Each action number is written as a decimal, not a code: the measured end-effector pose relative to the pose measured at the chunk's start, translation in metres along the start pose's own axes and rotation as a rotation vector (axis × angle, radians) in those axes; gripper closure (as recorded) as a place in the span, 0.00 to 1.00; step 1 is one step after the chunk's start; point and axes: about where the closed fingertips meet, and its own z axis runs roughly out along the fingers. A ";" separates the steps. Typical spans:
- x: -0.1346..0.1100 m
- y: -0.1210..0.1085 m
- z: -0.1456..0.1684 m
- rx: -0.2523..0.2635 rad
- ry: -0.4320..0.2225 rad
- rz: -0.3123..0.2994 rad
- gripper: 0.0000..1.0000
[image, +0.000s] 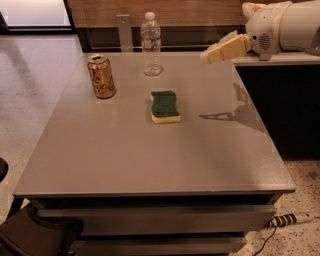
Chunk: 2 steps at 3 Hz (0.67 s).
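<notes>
My gripper (219, 50) hangs in the air above the far right part of the grey table (150, 160), pointing left, on a white arm that enters from the upper right. It holds nothing that I can see. The things nearest to it are a clear water bottle (151, 44) standing at the table's far edge and a green-topped yellow sponge (165, 106) lying flat near the middle. A brown drink can (101, 76) stands upright at the far left. The arm's shadow falls on the table right of the sponge.
A dark cabinet with a pale top (280, 61) stands close against the table's right side. A power strip (290, 219) lies on the speckled floor at the lower right. A black chair (35, 235) sits at the lower left corner.
</notes>
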 end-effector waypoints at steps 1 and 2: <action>-0.018 -0.002 0.023 -0.045 -0.102 0.040 0.00; -0.018 -0.001 0.029 -0.048 -0.098 0.038 0.00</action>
